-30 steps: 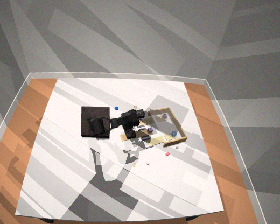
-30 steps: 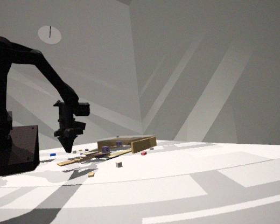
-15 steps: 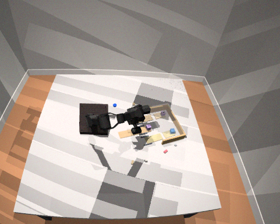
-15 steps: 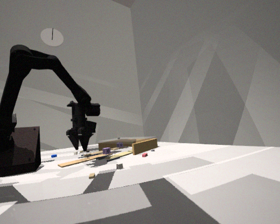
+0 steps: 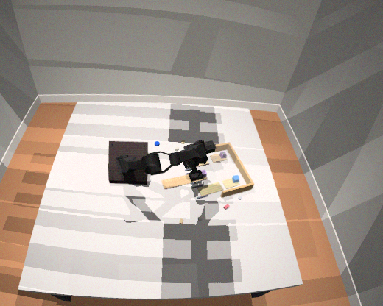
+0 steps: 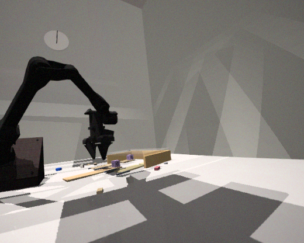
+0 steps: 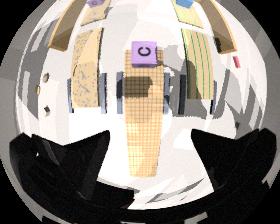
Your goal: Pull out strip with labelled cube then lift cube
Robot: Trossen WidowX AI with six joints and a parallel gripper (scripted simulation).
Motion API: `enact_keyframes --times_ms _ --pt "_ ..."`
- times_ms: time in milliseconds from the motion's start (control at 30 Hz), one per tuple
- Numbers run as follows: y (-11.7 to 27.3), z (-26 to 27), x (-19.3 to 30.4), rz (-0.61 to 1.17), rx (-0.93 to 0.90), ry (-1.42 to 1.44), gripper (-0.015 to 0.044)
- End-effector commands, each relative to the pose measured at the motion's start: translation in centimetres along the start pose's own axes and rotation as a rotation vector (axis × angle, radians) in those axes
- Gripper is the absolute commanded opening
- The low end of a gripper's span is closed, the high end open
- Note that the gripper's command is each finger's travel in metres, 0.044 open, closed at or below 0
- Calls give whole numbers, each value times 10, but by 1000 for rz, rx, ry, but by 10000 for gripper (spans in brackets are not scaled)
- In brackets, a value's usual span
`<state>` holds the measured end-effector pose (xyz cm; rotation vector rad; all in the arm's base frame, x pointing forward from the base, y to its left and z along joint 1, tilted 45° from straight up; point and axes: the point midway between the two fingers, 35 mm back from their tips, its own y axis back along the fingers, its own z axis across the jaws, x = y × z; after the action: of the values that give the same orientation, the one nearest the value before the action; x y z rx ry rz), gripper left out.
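Above the white desk (image 5: 98,228), black pincer (image 6: 97,152) spread wide and gripping nothing, poised over long tan one-piece strip (image 7: 139,123) already drawn out of the wooden frame (image 5: 241,165), small purple cube marked C (image 7: 144,54) resting at its far end, yet to be grasped and lifted.

The arched arm points its end effector (image 6: 97,152) downward, fingers spread wide, empty.
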<state>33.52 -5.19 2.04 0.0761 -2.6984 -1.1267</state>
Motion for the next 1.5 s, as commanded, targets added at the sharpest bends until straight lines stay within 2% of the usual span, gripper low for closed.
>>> enact_keyframes --times_ms 0,800,1033,1467 --pt "2 1 -16 1 -5 -5 440" --pt "11 6 -89 -2 -6 -8 440" --pt "2 6 -90 -2 -6 -8 256" --pt "-19 6 -90 -2 -5 -8 250"
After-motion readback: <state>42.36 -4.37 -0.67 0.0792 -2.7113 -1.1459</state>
